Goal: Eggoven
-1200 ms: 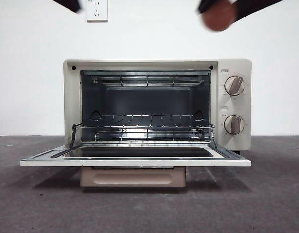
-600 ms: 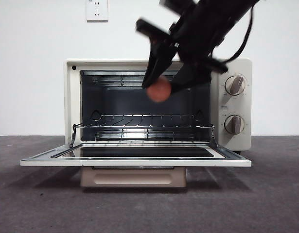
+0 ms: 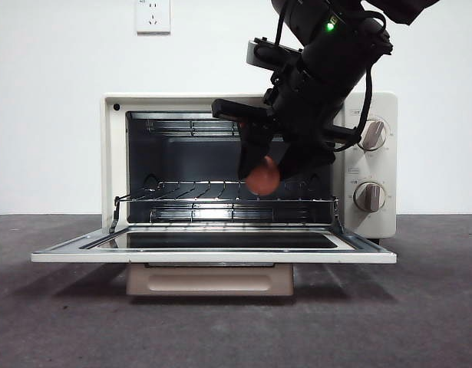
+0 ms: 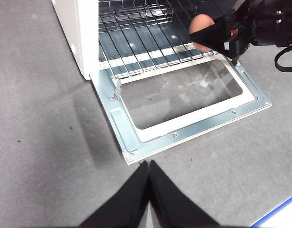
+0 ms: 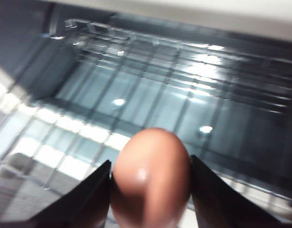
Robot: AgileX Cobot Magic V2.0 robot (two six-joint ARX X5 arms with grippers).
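Two grippers show at this moment, and only one is at work. The right gripper (image 3: 260,170) comes down from the upper right of the front view, big and dark, with a green light glowing on its arm, and its jaws are clamped on the reddish-brown egg (image 3: 262,178), one jaw pressed against each side of the shell as the right wrist view shows. The egg hangs in the open mouth of the cream toaster oven (image 3: 111,153), right of the middle of the opening and just above the front edge of the wire rack (image 3: 189,193); whether it touches the rack cannot be told. The oven door (image 3: 212,256) lies folded down flat toward the camera, its glass pane framed in pale metal, with the beige handle (image 3: 209,280) hanging under its front edge. Two round knobs (image 3: 369,197) sit one above the other on the oven's right panel, the upper partly hidden by the arm. The left gripper (image 4: 148,167) hovers over the grey table (image 4: 36,118) in front of the door's corner, well apart from the oven, its jaws pressed together on nothing. On the white wall behind, a wall socket (image 3: 153,15) sits above the oven.
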